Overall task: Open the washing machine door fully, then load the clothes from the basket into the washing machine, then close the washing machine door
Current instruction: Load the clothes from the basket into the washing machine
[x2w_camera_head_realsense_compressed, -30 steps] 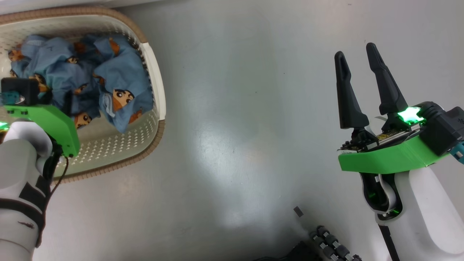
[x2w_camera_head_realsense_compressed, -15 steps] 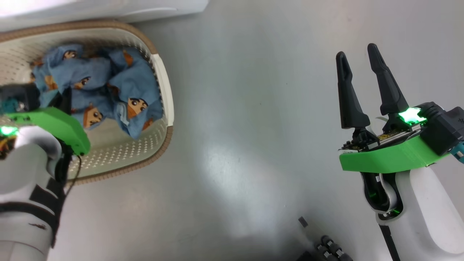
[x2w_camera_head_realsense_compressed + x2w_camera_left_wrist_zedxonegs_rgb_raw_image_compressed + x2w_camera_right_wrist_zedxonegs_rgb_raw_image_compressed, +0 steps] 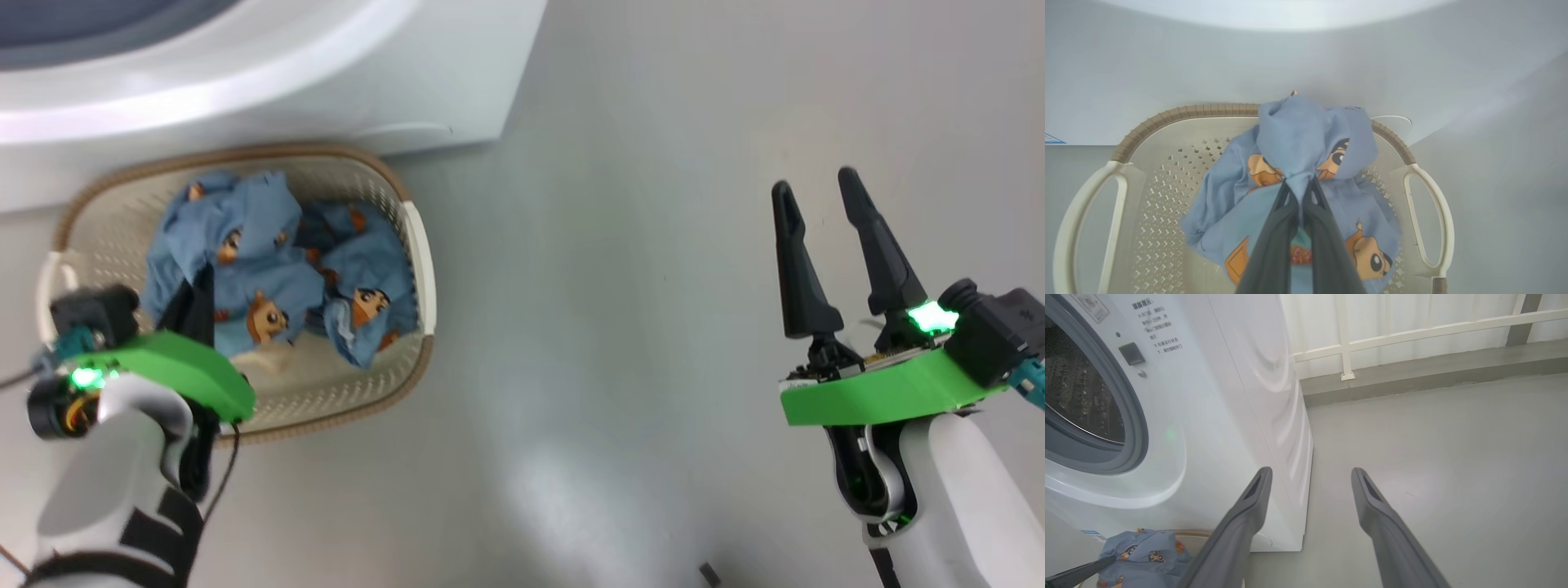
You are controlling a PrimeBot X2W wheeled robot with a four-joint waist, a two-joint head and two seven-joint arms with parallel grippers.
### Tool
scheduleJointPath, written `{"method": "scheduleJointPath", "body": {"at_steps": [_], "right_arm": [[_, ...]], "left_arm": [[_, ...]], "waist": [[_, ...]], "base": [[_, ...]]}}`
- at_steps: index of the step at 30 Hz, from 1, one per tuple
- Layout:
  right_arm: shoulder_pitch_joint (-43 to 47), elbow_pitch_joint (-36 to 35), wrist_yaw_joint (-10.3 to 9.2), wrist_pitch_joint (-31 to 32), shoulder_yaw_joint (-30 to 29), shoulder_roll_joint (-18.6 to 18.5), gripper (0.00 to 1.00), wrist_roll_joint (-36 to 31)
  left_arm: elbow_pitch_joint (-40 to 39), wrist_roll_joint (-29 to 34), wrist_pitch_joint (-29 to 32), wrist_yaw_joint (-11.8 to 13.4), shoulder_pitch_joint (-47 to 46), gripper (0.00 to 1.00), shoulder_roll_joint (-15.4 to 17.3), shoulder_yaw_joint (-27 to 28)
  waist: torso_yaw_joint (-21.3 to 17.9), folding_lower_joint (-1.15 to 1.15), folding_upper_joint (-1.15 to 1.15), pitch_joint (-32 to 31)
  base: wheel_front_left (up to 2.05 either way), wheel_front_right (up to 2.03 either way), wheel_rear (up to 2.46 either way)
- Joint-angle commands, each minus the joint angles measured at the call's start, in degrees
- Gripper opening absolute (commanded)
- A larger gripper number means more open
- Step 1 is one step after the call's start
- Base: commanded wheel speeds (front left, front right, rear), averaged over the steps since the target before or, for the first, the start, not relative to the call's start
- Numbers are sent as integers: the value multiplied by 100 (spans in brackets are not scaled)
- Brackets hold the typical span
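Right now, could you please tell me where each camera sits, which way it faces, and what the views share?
Head view: on the head, looking down at the floor, the basket and the washing machine; left gripper lower left, right gripper lower right, open.
Left wrist view: on the left wrist, looking along shut fingers pinching the clothes over the basket.
Right wrist view: on the right wrist, facing the washing machine's front and drum; spread fingers.
Shared: all three show the clothes and the washing machine.
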Motion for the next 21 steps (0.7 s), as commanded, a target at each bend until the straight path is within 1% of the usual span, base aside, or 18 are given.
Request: {"method": "scheduleJointPath", "body": {"at_steps": [1,3,13,21], "right_arm": [[220,-91,25,-28,90,-56,100,17],[357,-48,25,-28,72,-87,100,21],[823,107,25,-28,32,-165,100,34],[1182,193,25,-28,-75,-223,100,48]], "left_arm": [[-207,160,-58,31,304,0,157,212],[-537,385,-59,30,629,0,101,429],[-1440,1166,-59,-75,1527,0,-90,1073],[-2189,1571,-60,-217,2231,0,-258,1550]], "waist": [[204,0,0,-529],[245,0,0,-799],[350,0,0,-1651],[453,0,0,-2269]], "base": [[0,0,0],[0,0,0],[0,0,0],[0,0,0]]}}
